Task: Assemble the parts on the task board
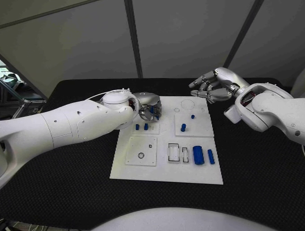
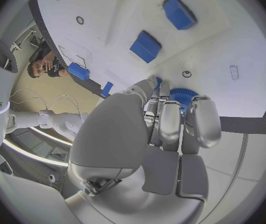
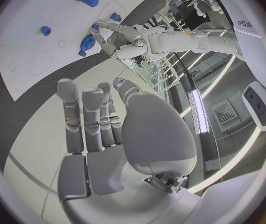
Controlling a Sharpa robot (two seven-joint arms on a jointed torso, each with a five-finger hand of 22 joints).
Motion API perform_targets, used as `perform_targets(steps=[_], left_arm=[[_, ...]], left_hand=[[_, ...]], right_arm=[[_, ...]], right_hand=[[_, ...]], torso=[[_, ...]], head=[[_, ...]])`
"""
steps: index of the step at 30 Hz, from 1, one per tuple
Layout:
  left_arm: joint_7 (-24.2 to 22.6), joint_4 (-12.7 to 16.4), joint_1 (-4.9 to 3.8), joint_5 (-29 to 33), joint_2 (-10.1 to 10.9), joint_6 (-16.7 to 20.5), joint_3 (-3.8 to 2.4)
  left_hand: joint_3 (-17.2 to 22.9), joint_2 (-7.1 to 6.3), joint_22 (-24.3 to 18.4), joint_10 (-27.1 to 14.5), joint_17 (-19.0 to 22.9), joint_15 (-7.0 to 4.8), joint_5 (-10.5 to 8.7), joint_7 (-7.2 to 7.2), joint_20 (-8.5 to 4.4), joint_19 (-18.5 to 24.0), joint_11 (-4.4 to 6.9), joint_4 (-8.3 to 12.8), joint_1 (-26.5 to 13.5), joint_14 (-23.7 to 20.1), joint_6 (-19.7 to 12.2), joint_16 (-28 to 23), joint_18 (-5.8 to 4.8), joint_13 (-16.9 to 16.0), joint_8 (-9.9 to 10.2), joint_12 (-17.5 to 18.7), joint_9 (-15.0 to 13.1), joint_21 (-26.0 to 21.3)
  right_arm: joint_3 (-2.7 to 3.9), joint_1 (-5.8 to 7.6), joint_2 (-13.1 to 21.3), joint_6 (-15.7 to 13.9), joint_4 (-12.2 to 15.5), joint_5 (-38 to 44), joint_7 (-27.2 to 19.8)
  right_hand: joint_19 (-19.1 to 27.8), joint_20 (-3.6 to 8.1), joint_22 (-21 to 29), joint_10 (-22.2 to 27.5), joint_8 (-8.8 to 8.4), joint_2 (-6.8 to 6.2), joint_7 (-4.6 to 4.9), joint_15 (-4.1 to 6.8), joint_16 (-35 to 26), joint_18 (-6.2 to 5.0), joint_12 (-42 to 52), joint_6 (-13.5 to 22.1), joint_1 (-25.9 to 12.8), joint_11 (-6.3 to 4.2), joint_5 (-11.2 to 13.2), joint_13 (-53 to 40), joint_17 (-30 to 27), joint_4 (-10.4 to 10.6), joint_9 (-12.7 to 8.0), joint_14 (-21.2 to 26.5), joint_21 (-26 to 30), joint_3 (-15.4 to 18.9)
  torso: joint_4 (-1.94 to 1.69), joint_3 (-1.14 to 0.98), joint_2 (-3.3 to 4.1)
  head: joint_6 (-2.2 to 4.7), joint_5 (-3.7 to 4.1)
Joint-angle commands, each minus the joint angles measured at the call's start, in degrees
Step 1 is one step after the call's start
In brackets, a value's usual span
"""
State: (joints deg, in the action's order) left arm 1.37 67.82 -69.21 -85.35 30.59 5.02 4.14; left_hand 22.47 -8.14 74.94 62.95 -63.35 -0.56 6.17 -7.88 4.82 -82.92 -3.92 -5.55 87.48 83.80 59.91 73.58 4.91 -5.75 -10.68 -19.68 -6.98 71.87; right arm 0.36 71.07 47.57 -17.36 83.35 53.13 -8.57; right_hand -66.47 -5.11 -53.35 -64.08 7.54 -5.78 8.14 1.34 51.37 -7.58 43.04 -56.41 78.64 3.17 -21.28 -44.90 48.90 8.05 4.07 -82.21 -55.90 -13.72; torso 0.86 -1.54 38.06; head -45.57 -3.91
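Observation:
The white task board lies in the middle of the black table. My left hand hovers over its far left corner and grips a blue toothed wheel between its fingertips; the right wrist view shows that wheel in the left hand too. My right hand hangs above the board's far right corner with its fingers loosely curled around nothing. On the board are two short blue pegs, a blue peg, a small blue stud, a thick blue cylinder and a thinner one.
A small black ring marks the board's near left plate, and two rectangular slots sit beside the cylinders. A faint circle outline lies on the far edge. Black table surrounds the board on every side.

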Motion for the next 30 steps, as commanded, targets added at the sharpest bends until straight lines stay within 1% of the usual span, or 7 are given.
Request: perform_targets(steps=[1, 2, 10, 15, 19, 24, 30], left_arm=[[-0.71, 0.06, 0.23, -0.23, 0.14, 1.70, 0.14], [-0.87, 0.16, 0.24, -0.05, 0.26, 2.23, 0.14], [-2.07, 2.14, 0.25, 2.03, 2.18, 5.00, -0.02], [-2.34, 3.73, 0.25, 3.32, 3.75, 6.11, -1.28], [-1.93, 4.79, 0.25, 3.70, 5.28, 6.38, -2.17], [-1.35, 6.08, 0.25, 3.82, 7.03, 6.21, -2.57], [-0.34, 7.92, 0.27, 3.87, 9.65, 4.97, -3.06]], left_hand=[[1.81, -0.05, 3.75, 0.85, 0.14, -0.10, 0.32, -0.12, 0.10, -0.34, -0.14, 0.78, 0.72, 0.91, 0.71, 0.34, -0.96, 0.22, 0.42, 0.63, 0.20, 0.32], [3.24, -0.38, 3.99, 1.44, 0.30, -0.01, 0.29, -0.20, 0.18, -0.33, -0.28, 1.31, 0.00, 0.87, 1.14, 0.46, -0.99, 0.41, 0.69, 1.21, 0.41, 0.51], [5.21, -1.41, 4.30, 2.30, 0.59, 0.09, 0.14, -0.41, 0.29, -0.21, -0.24, 2.18, -2.21, 0.81, 1.90, 0.74, -0.97, 0.72, 1.25, 2.51, 0.80, 0.59], [5.59, -1.72, 4.35, 2.45, 0.67, 0.11, 0.11, -0.42, 0.33, -0.17, -0.27, 2.32, -2.93, 0.80, 1.99, 0.83, -0.96, 0.83, 1.47, 2.95, 0.92, 0.56], [5.74, -1.77, 4.37, 2.54, 0.71, 0.12, 0.11, -0.42, 0.35, -0.16, -0.28, 2.36, -3.18, 0.79, 2.06, 0.86, -0.96, 0.86, 1.53, 3.09, 0.96, 0.55], [5.91, -1.80, 4.39, 2.67, 0.72, 0.12, 0.11, -0.40, 0.36, -0.15, -0.26, 2.45, -3.35, 0.79, 2.17, 0.90, -0.95, 0.88, 1.57, 3.21, 0.99, 0.54], [6.07, -1.87, 4.48, 2.87, 0.75, 0.11, 0.09, -0.39, 0.37, -0.18, -0.24, 2.51, -3.67, 0.79, 2.35, 0.95, -0.97, 0.88, 1.61, 3.33, 1.01, 0.63]], right_arm=[[0.04, 0.12, -0.07, 0.03, 0.06, -0.23, -0.64], [0.04, 0.12, -0.05, 0.03, 0.07, -0.23, -0.64], [0.04, 0.11, -0.01, 0.07, 0.01, -0.23, -0.67], [0.04, 0.11, 0.00, 0.09, -0.15, -0.23, -0.70], [0.03, 0.11, 0.05, 0.02, -0.20, -0.23, -0.73], [0.03, 0.10, 0.10, 0.02, -0.32, -0.23, -0.73], [0.03, 0.10, 0.20, 0.05, -0.38, -0.23, -0.72]], right_hand=[[-0.25, -0.06, -0.02, 0.17, -0.24, 0.12, 0.25, -0.14, -0.39, -0.73, 0.00, -0.22, 0.16, -0.04, -0.20, 0.06, 0.09, -0.02, -0.04, -0.39, 0.20, -0.27], [-0.25, -0.06, -0.02, 0.17, -0.24, 0.12, 0.25, -0.14, -0.39, -0.73, 0.00, -0.22, 0.16, -0.04, -0.20, 0.06, 0.09, -0.02, -0.04, -0.39, 0.20, -0.27], [-0.32, -0.05, -0.08, 0.07, -0.23, 0.13, 0.26, -0.14, -0.33, -0.72, 0.17, -0.24, 0.17, -0.04, -0.36, -0.07, 0.21, -0.03, -0.04, -0.44, 0.17, -0.31], [-0.33, -0.05, -0.10, 0.05, -0.23, 0.14, 0.26, -0.14, -0.39, -0.72, 0.22, -0.25, 0.16, -0.04, -0.37, -0.11, 0.16, -0.02, -0.04, -0.43, 0.15, -0.31], [-0.33, -0.05, -0.10, 0.05, -0.23, 0.14, 0.26, -0.14, -0.39, -0.72, 0.22, -0.25, 0.16, -0.04, -0.37, -0.11, 0.16, -0.02, -0.04, -0.43, 0.15, -0.31], [-0.33, -0.05, -0.10, 0.05, -0.23, 0.14, 0.26, -0.14, -0.39, -0.72, 0.22, -0.25, 0.16, -0.04, -0.37, -0.11, 0.16, -0.02, -0.04, -0.43, 0.15, -0.31], [-0.33, -0.05, -0.10, 0.05, -0.23, 0.14, 0.26, -0.14, -0.39, -0.72, 0.22, -0.25, 0.16, -0.04, -0.37, -0.11, 0.16, -0.02, -0.04, -0.43, 0.15, -0.31]], torso=[[0.00, 0.00, -0.06], [-0.02, 0.02, -0.04], [-0.06, 0.01, -0.09], [-0.16, 0.01, -0.16], [-0.10, 0.00, -0.08], [-0.07, 0.06, -0.06], [-0.15, 0.02, -0.05]], head=[[0.02, 0.02], [0.08, 0.05], [0.33, 0.04], [0.66, -0.06], [1.04, -0.31], [1.04, -0.51], [0.98, -0.59]])
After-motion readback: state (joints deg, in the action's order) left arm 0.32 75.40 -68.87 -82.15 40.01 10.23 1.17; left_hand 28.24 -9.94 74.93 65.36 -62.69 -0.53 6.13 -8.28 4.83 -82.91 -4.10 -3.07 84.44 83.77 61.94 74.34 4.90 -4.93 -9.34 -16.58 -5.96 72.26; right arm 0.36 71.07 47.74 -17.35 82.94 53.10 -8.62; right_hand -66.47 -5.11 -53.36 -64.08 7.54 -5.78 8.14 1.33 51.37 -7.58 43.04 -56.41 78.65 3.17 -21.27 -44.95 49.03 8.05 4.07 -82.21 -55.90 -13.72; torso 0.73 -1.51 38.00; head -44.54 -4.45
